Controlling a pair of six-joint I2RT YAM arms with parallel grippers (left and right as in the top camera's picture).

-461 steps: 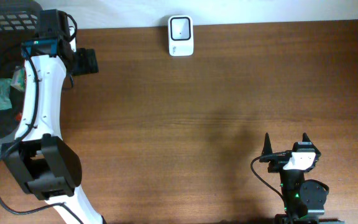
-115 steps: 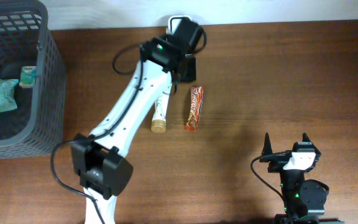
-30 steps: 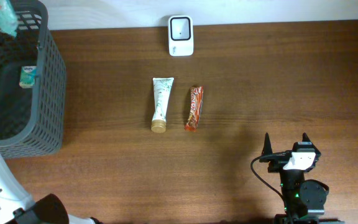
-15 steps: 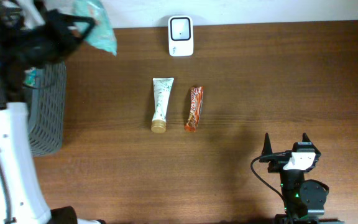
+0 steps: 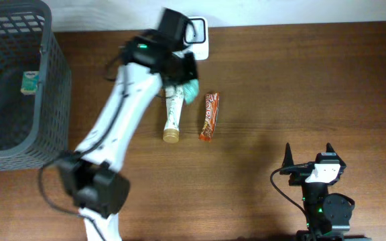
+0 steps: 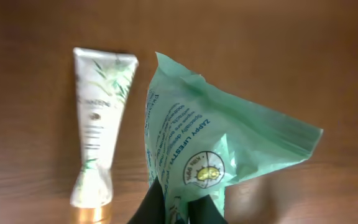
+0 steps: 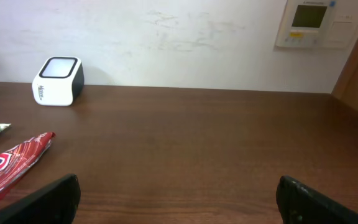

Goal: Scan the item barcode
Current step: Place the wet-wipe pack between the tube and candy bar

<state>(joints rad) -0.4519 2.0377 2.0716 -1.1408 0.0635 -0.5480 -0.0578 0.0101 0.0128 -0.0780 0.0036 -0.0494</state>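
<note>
A light green packet (image 6: 216, 149) with printed text hangs pinched in my left gripper (image 6: 178, 208), whose black jaws are shut on its lower edge. From overhead, the green packet (image 5: 190, 90) is above the table just in front of the white barcode scanner (image 5: 198, 41), which the left arm partly hides. The scanner (image 7: 58, 81) stands against the back wall. My right gripper (image 5: 308, 152) rests open at the front right, nothing between its fingers (image 7: 58, 196).
A white tube (image 5: 172, 114) with a gold cap and a red snack bar (image 5: 209, 116) lie side by side mid-table. A dark mesh basket (image 5: 53, 87) at the far left holds a small packet (image 5: 29, 82).
My left arm has swung right from over the basket, carrying the green packet to a spot above the tube, near the scanner. The right arm has not moved.
</note>
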